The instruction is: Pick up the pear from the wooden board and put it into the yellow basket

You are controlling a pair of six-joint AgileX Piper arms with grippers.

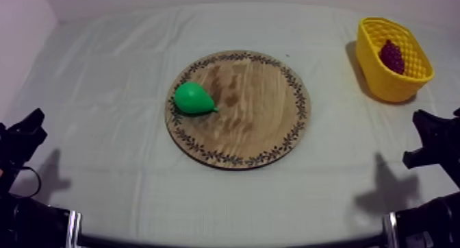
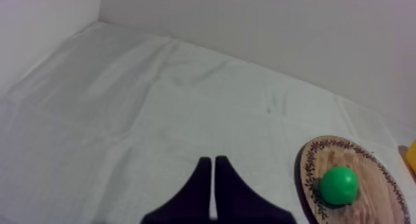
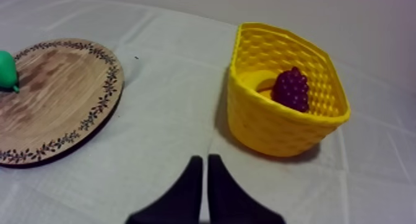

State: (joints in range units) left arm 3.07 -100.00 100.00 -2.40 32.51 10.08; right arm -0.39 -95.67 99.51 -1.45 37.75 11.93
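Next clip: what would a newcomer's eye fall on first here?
The bright green pear lies near the left rim of the board at the middle of the table. The yellow basket stands at the far right with grapes inside. The left gripper and the right gripper sit shut, low at their sides.

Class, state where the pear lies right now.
In the top view the pear lies on the wooden board, near its left rim, well apart from the yellow basket at the far right.

We seem to be in a lab test cell: a table (image 1: 103, 127) draped in plain grey-white cloth, bare pale walls (image 2: 278, 28), and a toy pear (image 1: 193, 98) and grapes (image 1: 392, 56) as props.
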